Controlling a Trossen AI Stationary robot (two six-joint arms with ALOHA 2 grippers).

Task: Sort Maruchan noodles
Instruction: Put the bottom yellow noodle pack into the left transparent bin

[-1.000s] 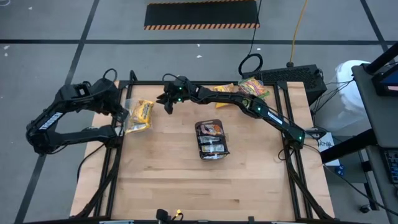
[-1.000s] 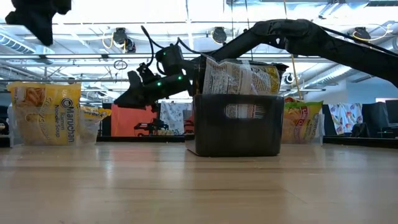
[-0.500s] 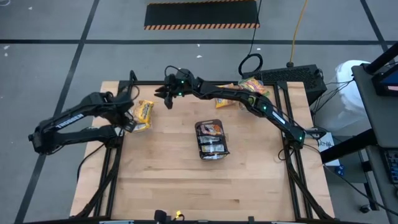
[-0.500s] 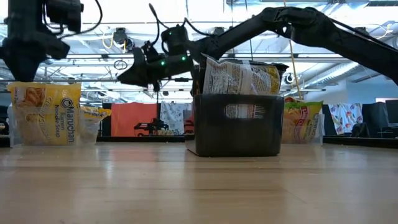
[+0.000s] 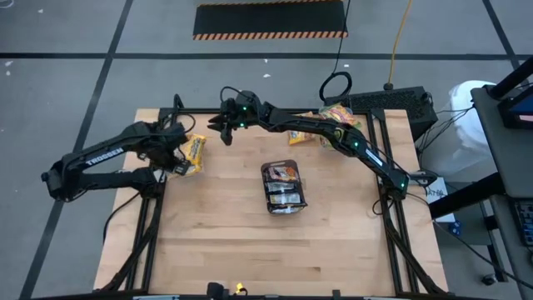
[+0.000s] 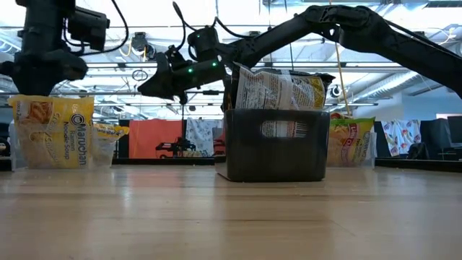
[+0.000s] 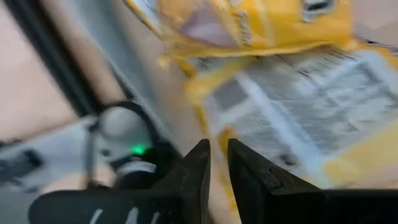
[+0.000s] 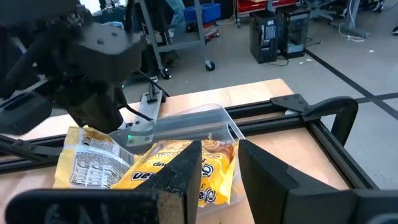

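Note:
Yellow Maruchan noodle packets (image 5: 193, 150) (image 7: 298, 93) (image 8: 186, 168) (image 6: 54, 133) lie in a clear tub (image 8: 186, 121) at the table's far left. My left gripper (image 5: 177, 158) (image 7: 219, 155) hangs just above them, pointing down, a narrow gap between its fingers and nothing in it. My right gripper (image 5: 223, 132) (image 8: 217, 162) (image 6: 144, 90) hovers open and empty to the right of the tub, well above the table. More packets (image 5: 281, 173) stand in the dark tray (image 6: 274, 152) at mid-table.
Orange-pink packets (image 5: 340, 117) (image 6: 350, 141) lie at the far right corner, and a yellow packet (image 5: 300, 137) lies under my right arm. The near half of the wooden table (image 5: 275, 250) is bare. Black frame rails run along both sides.
My left gripper has come down and moved in over the yellow packets in the tub, its wrist turning as it sank. My right gripper has risen a little toward the far edge. The packets have kept still.

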